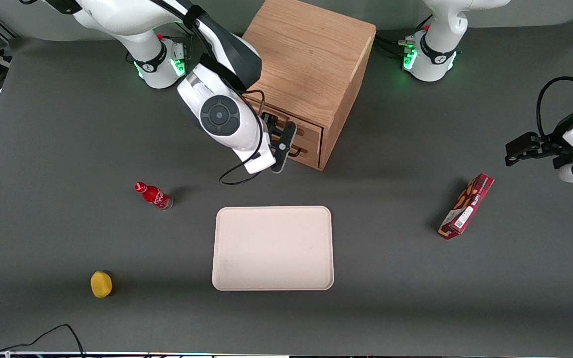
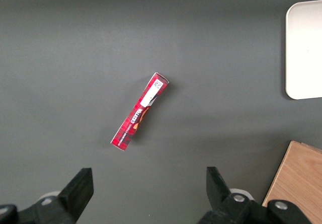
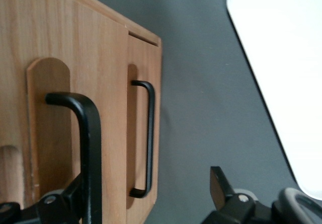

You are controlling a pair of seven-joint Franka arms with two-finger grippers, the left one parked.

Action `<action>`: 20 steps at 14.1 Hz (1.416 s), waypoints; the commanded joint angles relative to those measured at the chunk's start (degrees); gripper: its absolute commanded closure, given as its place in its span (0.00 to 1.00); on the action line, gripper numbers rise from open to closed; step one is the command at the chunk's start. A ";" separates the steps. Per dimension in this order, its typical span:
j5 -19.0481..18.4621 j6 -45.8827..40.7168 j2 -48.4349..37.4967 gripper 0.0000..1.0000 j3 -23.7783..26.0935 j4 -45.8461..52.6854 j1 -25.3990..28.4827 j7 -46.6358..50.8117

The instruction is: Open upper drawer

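Nearest sits the yellow fruit (image 1: 101, 284); up at the cabinet (image 1: 311, 64), the gripper (image 1: 280, 144) spreads wide around the upper drawer (image 3: 60, 133) handle (image 3: 83, 133).

cabinet (image 1: 311, 64): light oak, visible grain
drawer (image 3: 60, 133): same oak, black wire handle (image 3: 85, 133)
gripper (image 1: 286, 141): black fingers, white arm
tray (image 1: 273, 247): plain cream
bottle (image 1: 153, 195): red, white lettering
box (image 1: 466, 205): red, printed, white label
fruit (image 1: 101, 284): yellow
table (image 1: 67, 139): dark grey
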 commanded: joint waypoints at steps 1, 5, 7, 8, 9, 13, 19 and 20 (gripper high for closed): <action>-0.87 1.08 0.34 0.00 -0.96 0.03 -0.36 -1.51; -1.66 1.52 0.52 0.00 -1.23 0.47 -0.62 -1.51; -1.75 1.52 1.04 0.00 -1.40 1.17 -1.32 -1.59; -1.84 1.52 1.22 0.00 -1.49 1.43 -1.41 -1.59; -2.53 1.52 1.22 0.00 -1.49 1.52 -1.41 -1.59; -4.04 1.52 1.66 0.00 -1.49 3.02 -2.37 -1.51; -4.12 1.52 2.71 0.00 -1.49 5.21 -3.52 -1.16; -4.12 1.52 2.89 0.00 -1.58 5.74 -3.61 -1.15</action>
